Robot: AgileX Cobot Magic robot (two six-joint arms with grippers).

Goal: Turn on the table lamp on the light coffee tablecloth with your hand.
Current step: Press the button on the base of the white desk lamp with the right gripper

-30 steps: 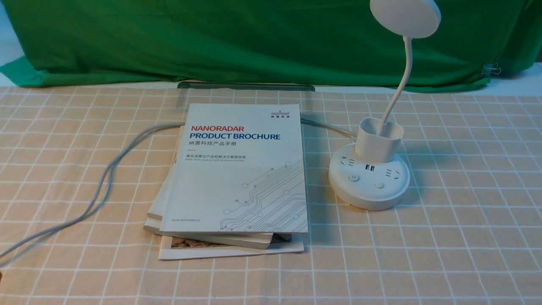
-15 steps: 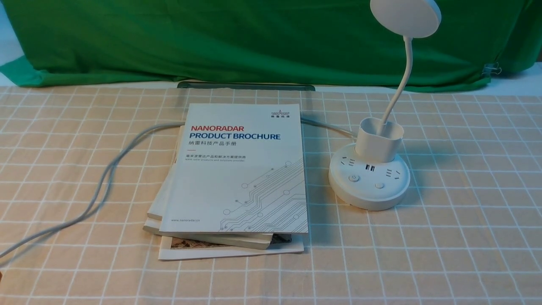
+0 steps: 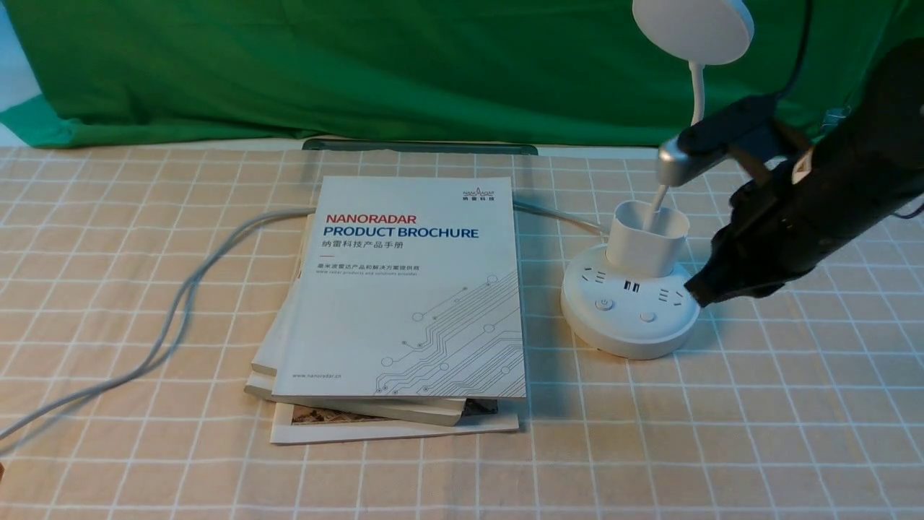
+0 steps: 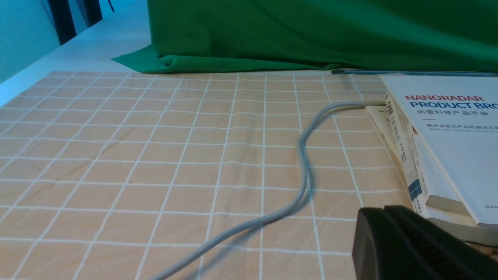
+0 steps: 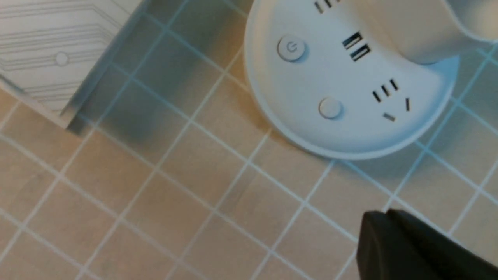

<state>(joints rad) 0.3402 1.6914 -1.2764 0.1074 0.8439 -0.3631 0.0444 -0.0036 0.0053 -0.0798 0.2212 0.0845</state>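
Note:
The white table lamp [image 3: 629,307] stands on the light coffee tablecloth [image 3: 794,404] at the right, its disc head [image 3: 693,29] high at the top edge. Its round base [image 5: 342,89] carries a power button [image 5: 291,48] and a plain button [image 5: 330,108]. My right hand [image 3: 694,295] has come in from the right, shut and empty, its tip just above the base's right rim. In the right wrist view the right gripper [image 5: 383,216] hovers over bare cloth beside the base. My left gripper [image 4: 383,212] is shut, held level out of the front view.
A stack of books topped by a Nanoradar brochure [image 3: 411,289] lies left of the lamp. The grey power cord [image 3: 173,318] trails from behind the books to the near left edge. A green backdrop cloth [image 3: 404,65] hangs at the back.
My right arm has entered the front view from the right and now reaches down to the lamp base's right rim. Lamp, books and cord have not moved.

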